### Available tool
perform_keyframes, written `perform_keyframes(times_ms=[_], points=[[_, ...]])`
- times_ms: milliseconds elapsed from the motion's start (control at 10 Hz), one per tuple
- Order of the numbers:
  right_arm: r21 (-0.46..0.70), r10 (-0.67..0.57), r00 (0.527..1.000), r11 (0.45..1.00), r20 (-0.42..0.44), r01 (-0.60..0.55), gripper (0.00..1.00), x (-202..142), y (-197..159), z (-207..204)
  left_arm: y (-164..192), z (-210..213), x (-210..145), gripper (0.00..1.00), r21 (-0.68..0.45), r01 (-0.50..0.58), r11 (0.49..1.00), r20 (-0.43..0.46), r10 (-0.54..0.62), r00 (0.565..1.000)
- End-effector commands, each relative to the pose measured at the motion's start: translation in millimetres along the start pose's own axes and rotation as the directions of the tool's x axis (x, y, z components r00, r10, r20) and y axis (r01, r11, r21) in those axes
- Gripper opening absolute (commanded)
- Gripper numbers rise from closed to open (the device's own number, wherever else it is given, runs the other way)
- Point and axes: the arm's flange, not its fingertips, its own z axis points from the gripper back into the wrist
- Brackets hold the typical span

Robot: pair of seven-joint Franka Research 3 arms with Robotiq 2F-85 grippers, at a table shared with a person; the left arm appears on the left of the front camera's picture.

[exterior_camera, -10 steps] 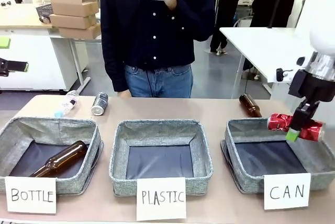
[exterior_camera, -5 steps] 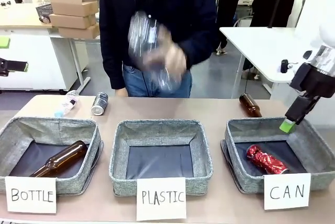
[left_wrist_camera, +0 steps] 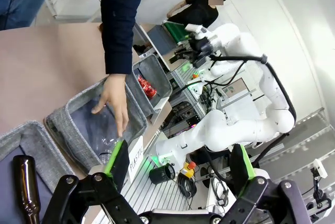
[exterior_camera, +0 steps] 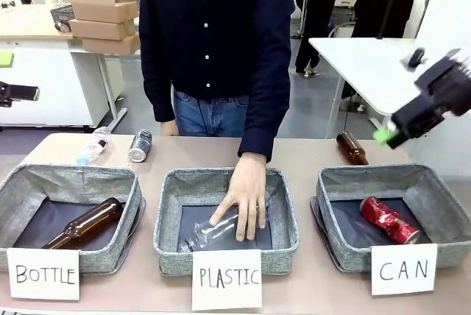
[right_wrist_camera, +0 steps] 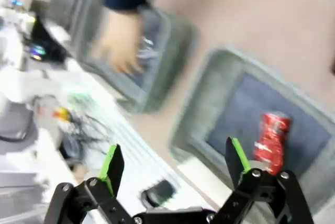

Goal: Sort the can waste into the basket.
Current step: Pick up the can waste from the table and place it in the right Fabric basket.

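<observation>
The red can [exterior_camera: 388, 221] lies in the basket [exterior_camera: 349, 256] fronted by the "CAN" card, at the worktop's [exterior_camera: 309, 154] near right corner. The dark can [exterior_camera: 140, 146] lies by the far edge, toward the left corner. The right pincer [right_wrist_camera: 172, 157] hangs above that basket, spread and empty. The left pincer [left_wrist_camera: 180, 164] is spread too.

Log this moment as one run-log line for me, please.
red can: in CAN basket | dark can: on table | right fingers: open, empty | left fingers: open
</observation>
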Motion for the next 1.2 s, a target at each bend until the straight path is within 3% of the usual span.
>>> perform_keyframes(times_ms=[0, 100, 200, 300, 400, 1100], points=[[0.716, -0.362, 0.806, 0.689, 0.469, -0.108, 1.0, 6, 2, 24, 0, -1, 1, 1.0, -0.022, 0.023, 1.0, 0.014, -0.022, 1.0], [0.776, -0.481, 0.739, 0.625, 0.472, -0.089, 1.0, 9, -4, 28, 0, -1, 1, 1.0, -0.022, 0.023, 1.0, 0.014, -0.022, 1.0], [0.788, -0.548, 0.663, 0.608, 0.51, -0.103, 1.0, 11, -8, 29, 0, -1, 1, 1.0, -0.022, 0.023, 1.0, 0.014, -0.022, 1.0], [0.693, -0.529, 0.604, 0.719, 0.596, -0.054, 1.0, 18, -8, 20, 0, -1, 1, 1.0, -0.022, 0.023, 1.0, 0.014, -0.022, 1.0], [0.399, -0.182, 0.951, 0.914, 0.248, 0.071, 1.0, 9, 4, 41, 0, -1, 1, 1.0, -0.022, 0.023, 1.0, 0.014, -0.022, 1.0], [0.399, -0.182, 0.951, 0.914, 0.248, 0.071, 1.0, 9, 4, 41, 0, -1, 1, 1.0, -0.022, 0.023, 1.0, 0.014, -0.022, 1.0]])
